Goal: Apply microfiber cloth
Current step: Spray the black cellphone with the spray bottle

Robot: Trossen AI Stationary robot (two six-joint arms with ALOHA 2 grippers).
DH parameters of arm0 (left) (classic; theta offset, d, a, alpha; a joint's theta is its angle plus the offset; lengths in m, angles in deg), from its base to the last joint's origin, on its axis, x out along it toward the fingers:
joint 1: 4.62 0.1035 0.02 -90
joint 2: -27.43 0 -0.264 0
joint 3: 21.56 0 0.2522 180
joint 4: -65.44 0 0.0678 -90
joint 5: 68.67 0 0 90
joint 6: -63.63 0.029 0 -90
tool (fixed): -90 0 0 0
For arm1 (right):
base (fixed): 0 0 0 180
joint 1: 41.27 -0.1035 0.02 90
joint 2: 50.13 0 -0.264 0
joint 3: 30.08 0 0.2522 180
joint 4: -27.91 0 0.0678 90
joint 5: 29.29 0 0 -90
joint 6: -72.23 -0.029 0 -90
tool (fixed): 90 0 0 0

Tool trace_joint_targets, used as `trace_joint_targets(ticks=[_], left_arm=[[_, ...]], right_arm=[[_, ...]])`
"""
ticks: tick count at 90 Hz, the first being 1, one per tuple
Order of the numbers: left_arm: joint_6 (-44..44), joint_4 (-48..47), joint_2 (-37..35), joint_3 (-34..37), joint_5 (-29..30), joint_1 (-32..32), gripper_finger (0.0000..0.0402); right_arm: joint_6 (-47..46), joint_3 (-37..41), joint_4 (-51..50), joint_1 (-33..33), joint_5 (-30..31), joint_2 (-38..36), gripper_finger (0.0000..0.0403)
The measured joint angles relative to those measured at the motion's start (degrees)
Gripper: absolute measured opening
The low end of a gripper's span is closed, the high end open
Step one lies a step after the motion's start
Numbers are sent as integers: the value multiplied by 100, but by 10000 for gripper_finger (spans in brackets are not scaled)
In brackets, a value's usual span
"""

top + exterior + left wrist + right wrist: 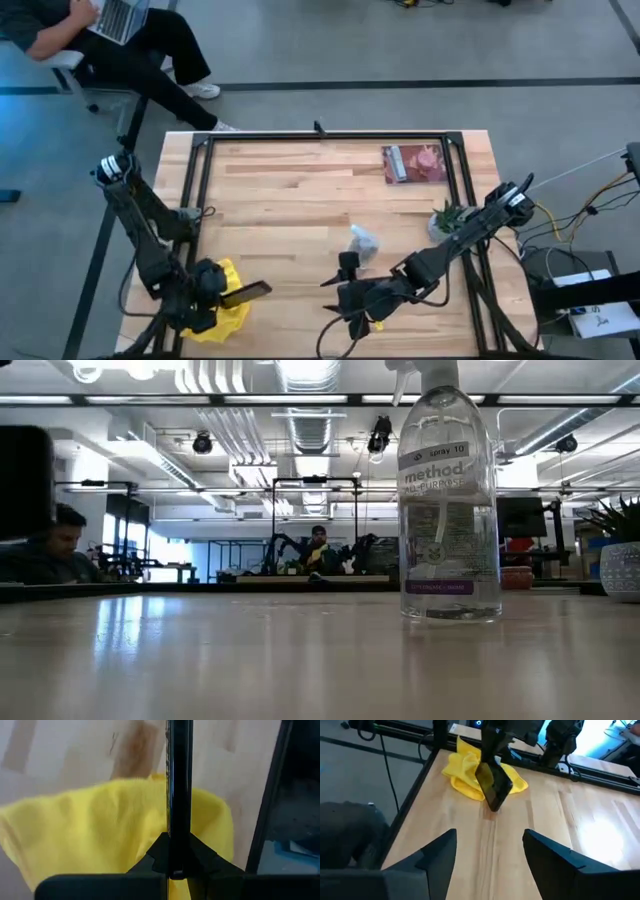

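Observation:
The yellow microfiber cloth (pixel 228 308) lies crumpled on the table near its front left corner; it also shows in the left wrist view (pixel 90 830) and the right wrist view (pixel 462 767). My left gripper (pixel 222 293) hovers over it, shut on a black phone (pixel 250 292). The phone (pixel 493 782) slants down beside the cloth toward the table's middle. My right gripper (pixel 330 297) stands open to the right of the phone, fingers pointing at it, with nothing between them (pixel 490 850). My left gripper pinches one end of the phone (pixel 179 845) between its two fingers, one on each broad face. The phone sticks out forward past the fingertips. It slants downward, its free end (pixel 494 806) well above the wood. That end does not touch the table.
A clear spray bottle (pixel 363 240) stands mid-table, just beyond my right gripper, and looms large in the low view (pixel 448 500). A small potted plant (pixel 450 215) and a flat packet (pixel 415 163) sit at the right and far right. A black frame (pixel 200 190) rims the table.

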Motion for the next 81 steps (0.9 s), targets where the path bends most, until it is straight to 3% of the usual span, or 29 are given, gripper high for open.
trace_joint_targets(ticks=[30, 46, 64, 81], left_arm=[[-642, -154, 854, -137, -761, -84, 12], [-443, -1297, 917, -881, -1141, -99, 12], [-382, -3029, 1162, -1760, -993, -100, 12], [79, -3401, 1608, -2124, -1659, -115, 12]], right_arm=[[2, 0, 31, 56, -31, 21, 204], [28, 0, 177, 98, -26, 21, 210], [51, 0, 272, 124, -26, 119, 211], [63, 2, 253, 135, -26, 232, 202]])
